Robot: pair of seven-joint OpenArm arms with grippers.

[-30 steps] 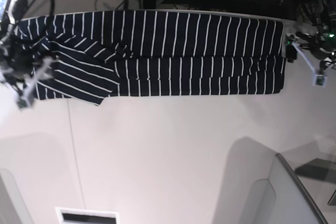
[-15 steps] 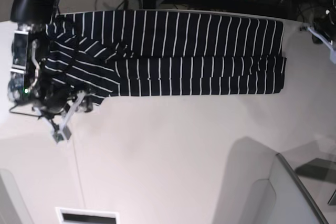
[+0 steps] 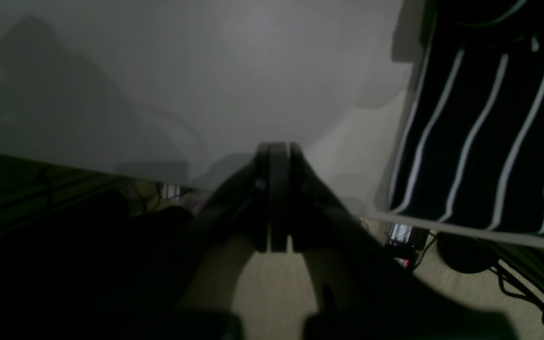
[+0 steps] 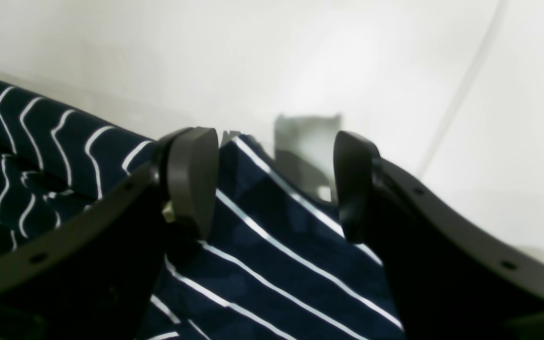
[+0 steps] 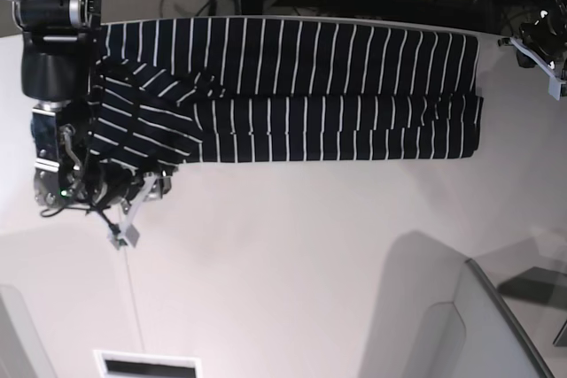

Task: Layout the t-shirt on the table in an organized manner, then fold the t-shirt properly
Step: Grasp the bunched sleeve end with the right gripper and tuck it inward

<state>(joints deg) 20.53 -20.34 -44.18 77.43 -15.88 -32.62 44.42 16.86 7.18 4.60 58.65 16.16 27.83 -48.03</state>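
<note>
Down the near side comes the right arm, its gripper (image 5: 133, 210) now sitting lower along the shirt's sleeve end than half a second ago, while the left gripper (image 5: 542, 52) has slipped a touch further toward the far right corner and snapped together where a second ago it stood wide.

Nearest us, bare white desk (image 5: 292, 263) stretches out, a thin seam line running up toward the right arm. Just past it, the right gripper hangs at the lower corner of the folded sleeve. From the right wrist view its fingers (image 4: 191, 179) stand apart, one pad resting against the striped cloth, the other over the sleeve's edge, with navy fabric lying between and below them. Nothing is clamped.

Further back lies the t-shirt (image 5: 319, 86), dark navy with thin white stripes, spread as a long band across the far part of the desk, its lower half folded up in a neat strip and the sleeve doubled over at the left end of the base view.

Farthest out, the left gripper hovers off the shirt's right edge. Its wrist camera shows the jaws pressed flat together, holding nothing, over the desk's far rim, with the striped hem (image 3: 484, 132) just beside it.
</note>
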